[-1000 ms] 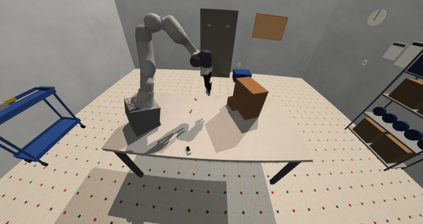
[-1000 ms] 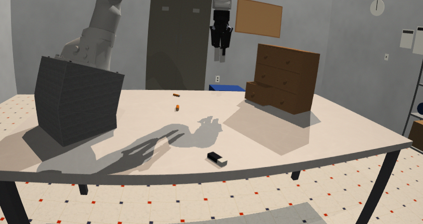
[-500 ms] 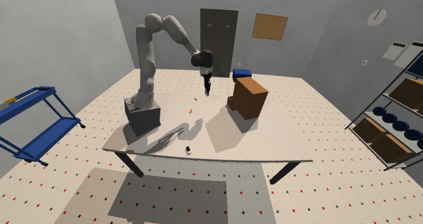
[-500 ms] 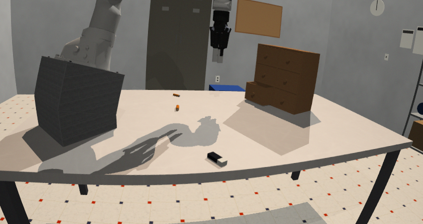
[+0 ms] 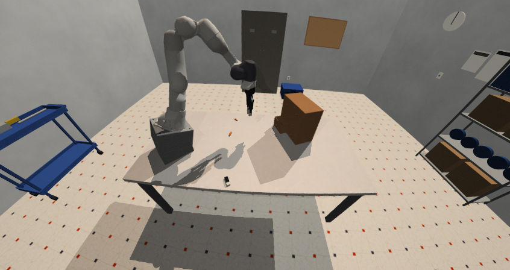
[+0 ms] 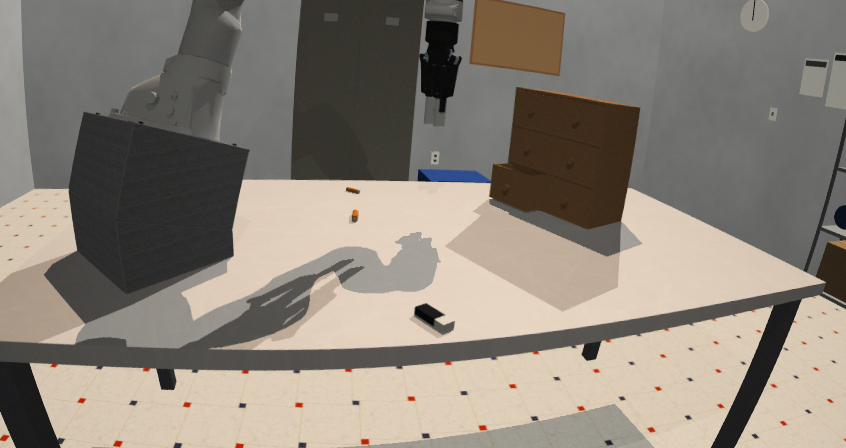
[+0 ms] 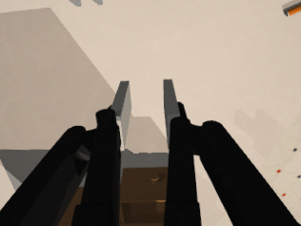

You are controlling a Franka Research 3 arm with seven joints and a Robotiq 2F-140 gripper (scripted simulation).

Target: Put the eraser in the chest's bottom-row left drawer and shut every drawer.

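The eraser point(image 5: 226, 181) point(image 6: 433, 317), a black block with a white end, lies near the table's front edge, far from my gripper. The brown chest point(image 5: 307, 123) point(image 6: 615, 161) stands upright at the right. Its bottom-row left drawer point(image 5: 281, 125) point(image 6: 515, 189) point(image 7: 138, 185) is pulled partly out; the other drawers look shut. My gripper point(image 5: 249, 113) point(image 6: 434, 120) point(image 7: 147, 93) points down, high above the table left of the chest. Its fingers stand partly apart with nothing between them. The wrist view shows the drawer's knob and part of its inside, partly hidden by the fingers.
Two small orange and dark cylinders, one nearer point(image 5: 229, 133) point(image 6: 354, 215) and one farther back point(image 5: 236, 119) point(image 6: 352, 190), lie on the table point(image 5: 339, 175) point(image 6: 680, 279) between the robot's base and the chest. The dark base block point(image 5: 172, 143) point(image 6: 171, 208) stands at the left.
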